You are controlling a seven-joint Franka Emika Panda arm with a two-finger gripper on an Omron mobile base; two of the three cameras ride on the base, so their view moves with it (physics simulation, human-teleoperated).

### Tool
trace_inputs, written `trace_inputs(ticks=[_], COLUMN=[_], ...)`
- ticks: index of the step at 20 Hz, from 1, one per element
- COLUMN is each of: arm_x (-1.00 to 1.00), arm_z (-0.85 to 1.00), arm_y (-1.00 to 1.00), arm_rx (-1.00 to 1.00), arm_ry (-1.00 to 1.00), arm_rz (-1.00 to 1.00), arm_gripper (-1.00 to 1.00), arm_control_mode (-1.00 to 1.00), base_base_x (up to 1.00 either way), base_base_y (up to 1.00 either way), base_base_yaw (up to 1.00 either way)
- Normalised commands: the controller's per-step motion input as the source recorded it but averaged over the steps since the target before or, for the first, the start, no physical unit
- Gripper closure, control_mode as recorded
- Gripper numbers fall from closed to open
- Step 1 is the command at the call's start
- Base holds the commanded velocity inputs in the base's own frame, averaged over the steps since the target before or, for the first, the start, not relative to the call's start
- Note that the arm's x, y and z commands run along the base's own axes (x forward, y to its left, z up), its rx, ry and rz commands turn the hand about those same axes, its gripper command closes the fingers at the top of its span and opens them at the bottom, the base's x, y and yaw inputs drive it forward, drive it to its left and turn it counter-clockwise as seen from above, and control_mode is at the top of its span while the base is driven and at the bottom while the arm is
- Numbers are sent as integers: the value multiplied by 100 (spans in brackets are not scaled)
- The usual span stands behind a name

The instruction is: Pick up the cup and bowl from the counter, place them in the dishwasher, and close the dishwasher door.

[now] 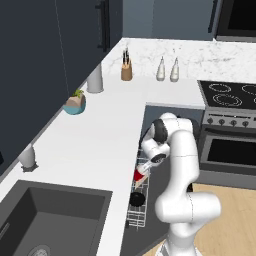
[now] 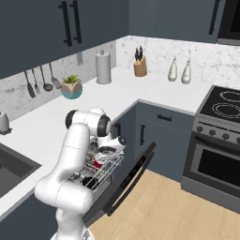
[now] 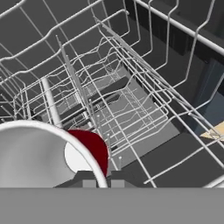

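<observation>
hand view, cup [image 3: 89, 146] tilted, rim toward camera, fingers [image 3: 99, 180] pinching rim

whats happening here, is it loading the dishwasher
Yes. The robot arm is reaching down into the pulled-out wire rack of the open dishwasher, with its gripper shut on the rim of the red cup. The cup is low over the rack, seemingly about to be set down. The black bowl already sits in the rack nearer the robot. The dishwasher door lies fully open and remains to be closed.
</observation>
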Motion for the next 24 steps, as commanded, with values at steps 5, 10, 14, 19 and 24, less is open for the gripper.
trace_inputs(ticks=[5, 10, 14, 19, 24], arm_x=[0, 0, -35, -68, -71], arm_z=[-3, 35, 66, 79, 99], arm_y=[5, 13, -51, -68, -43], arm_rx=[0, 0, 6, 6, 8], arm_ry=[0, 0, 0, 0, 0], arm_rz=[0, 0, 0, 0, -2], arm_gripper=[-100, -100, -100, -100, -100], arm_control_mode=[-100, -100, -100, -100, -100], base_base_x=[0, 0, 0, 0, 0], base_base_y=[0, 0, 0, 0, 0], base_base_yaw=[0, 0, 0, 0, 0])
